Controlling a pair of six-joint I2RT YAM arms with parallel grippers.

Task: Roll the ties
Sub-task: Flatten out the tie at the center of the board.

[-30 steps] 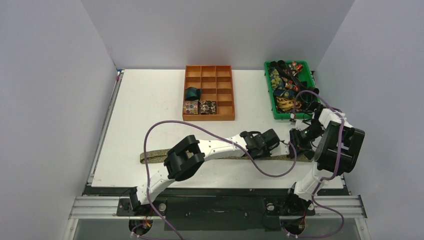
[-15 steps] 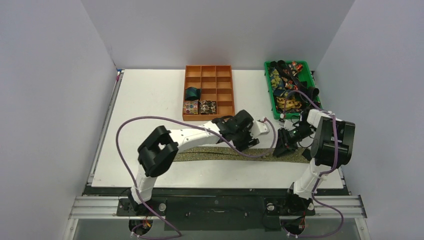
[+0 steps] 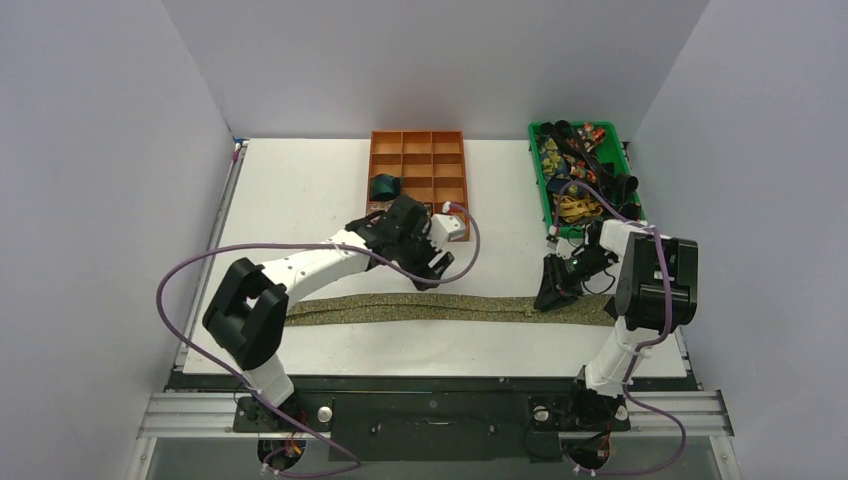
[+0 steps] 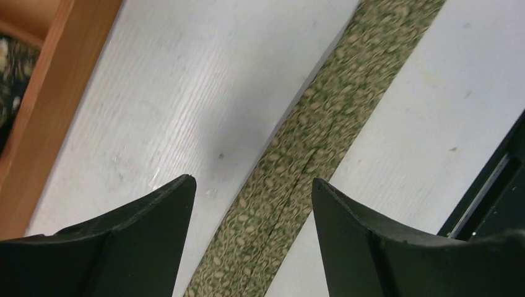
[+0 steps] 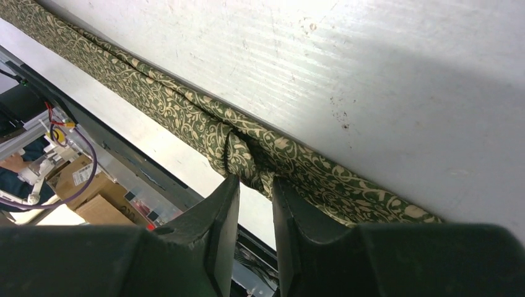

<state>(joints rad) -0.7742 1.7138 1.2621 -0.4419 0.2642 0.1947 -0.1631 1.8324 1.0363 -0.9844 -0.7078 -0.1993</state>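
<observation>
The olive-gold speckled tie [image 3: 420, 306] lies flat in a long strip along the table's near edge. My right gripper [image 3: 548, 295] is low on its right part and closing on a bunched fold of the fabric, which shows in the right wrist view [image 5: 255, 179]. My left gripper [image 3: 436, 262] is open and empty, hovering just behind the middle of the tie. In the left wrist view [image 4: 252, 181] the tie [image 4: 322, 117] runs below, between the spread fingers. Small rolled ties sit in the orange tray: dark teal [image 3: 384, 186], floral [image 3: 381, 214] and dark flecked [image 3: 416, 213].
The orange compartment tray [image 3: 419, 236] stands just behind my left gripper. A green bin [image 3: 536, 180] at the back right holds several loose ties. Purple cables loop from both arms over the table. The table's front edge [image 3: 440, 372] is close to the tie.
My left gripper has moved left and back, away from the right gripper and toward the orange tray. My right gripper has shifted left and lower onto the tie.
</observation>
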